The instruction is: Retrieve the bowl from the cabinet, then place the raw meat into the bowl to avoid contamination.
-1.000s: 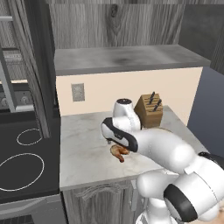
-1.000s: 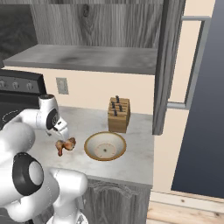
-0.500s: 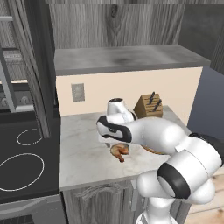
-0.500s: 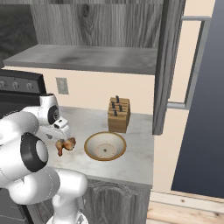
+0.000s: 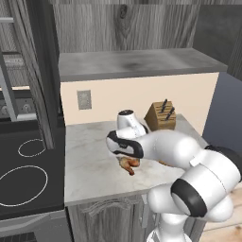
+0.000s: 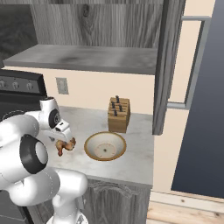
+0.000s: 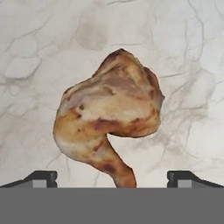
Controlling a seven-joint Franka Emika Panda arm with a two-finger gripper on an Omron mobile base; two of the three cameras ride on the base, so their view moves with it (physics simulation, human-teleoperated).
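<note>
Hovering low over the raw meat [image 5: 128, 163] on the marble counter [image 5: 90, 160], hand [image 5: 126, 156] pointed down, likely lining up a pick. Sitting just right of it, bowl [image 6: 105, 146] already out, ready to receive. Straddling the drumstick, fingertips [image 7: 41, 177] spread wide, nothing gripped; bone end toward the camera, long axis roughly up-down.

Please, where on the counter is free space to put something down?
Free: the counter between the stove and the raw meat, and the front right corner past the bowl. Crowded: the middle, with meat, bowl and knife block close together.
</note>
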